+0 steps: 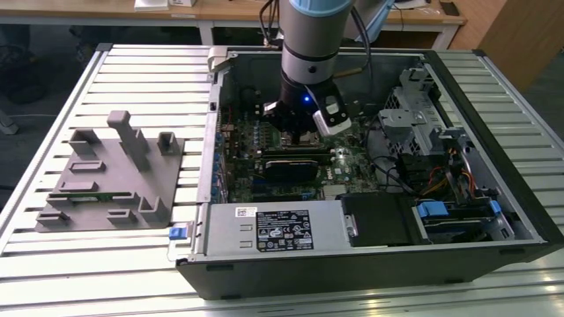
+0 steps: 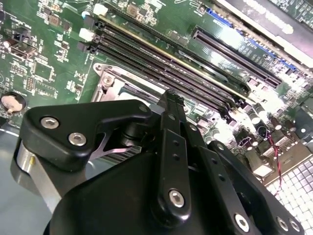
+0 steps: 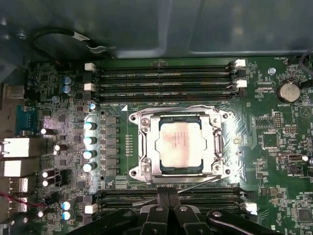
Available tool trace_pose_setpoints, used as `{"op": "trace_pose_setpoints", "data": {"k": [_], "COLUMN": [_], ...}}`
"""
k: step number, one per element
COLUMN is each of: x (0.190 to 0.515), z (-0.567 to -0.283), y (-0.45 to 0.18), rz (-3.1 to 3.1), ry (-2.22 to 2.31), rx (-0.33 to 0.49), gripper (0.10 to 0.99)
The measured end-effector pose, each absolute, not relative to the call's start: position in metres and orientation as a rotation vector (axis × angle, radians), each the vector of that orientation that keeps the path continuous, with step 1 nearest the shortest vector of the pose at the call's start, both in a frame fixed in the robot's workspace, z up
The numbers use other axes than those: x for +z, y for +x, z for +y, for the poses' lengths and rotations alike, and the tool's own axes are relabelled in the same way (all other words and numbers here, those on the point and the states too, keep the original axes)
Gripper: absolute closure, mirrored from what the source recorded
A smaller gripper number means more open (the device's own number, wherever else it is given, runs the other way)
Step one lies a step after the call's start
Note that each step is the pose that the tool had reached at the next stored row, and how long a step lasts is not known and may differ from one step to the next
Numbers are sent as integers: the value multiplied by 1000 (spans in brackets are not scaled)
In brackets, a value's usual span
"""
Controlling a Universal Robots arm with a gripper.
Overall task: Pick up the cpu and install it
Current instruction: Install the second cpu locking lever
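Gripper [image 3: 168,198]: fingers appear pressed together, gripping nothing, at 6 o'clock of the socket [image 3: 142,147]. One cpu [image 3: 180,144] seated inside that frame. Memory slots [image 3: 161,78] at 12 o'clock, apparently four.

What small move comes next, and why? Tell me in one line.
Probably raise the black two-fingered gripper straight up, clear of the green motherboard. In the first wrist view the square silver-grey metal cpu already lies flat inside the metal-framed socket, and the gripper is shut on nothing beside the socket's edge.
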State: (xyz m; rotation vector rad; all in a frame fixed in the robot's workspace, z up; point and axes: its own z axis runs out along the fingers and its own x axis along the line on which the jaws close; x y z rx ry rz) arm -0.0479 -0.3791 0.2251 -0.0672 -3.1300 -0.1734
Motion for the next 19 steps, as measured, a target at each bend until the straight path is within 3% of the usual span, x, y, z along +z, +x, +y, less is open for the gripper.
{"op": "trace_pose_setpoints", "data": {"k": [19], "x": [214], "z": [-381], "y": [-55], "rz": [-3129], "ry": [-67], "rx": [-183], "gripper": [980]}}
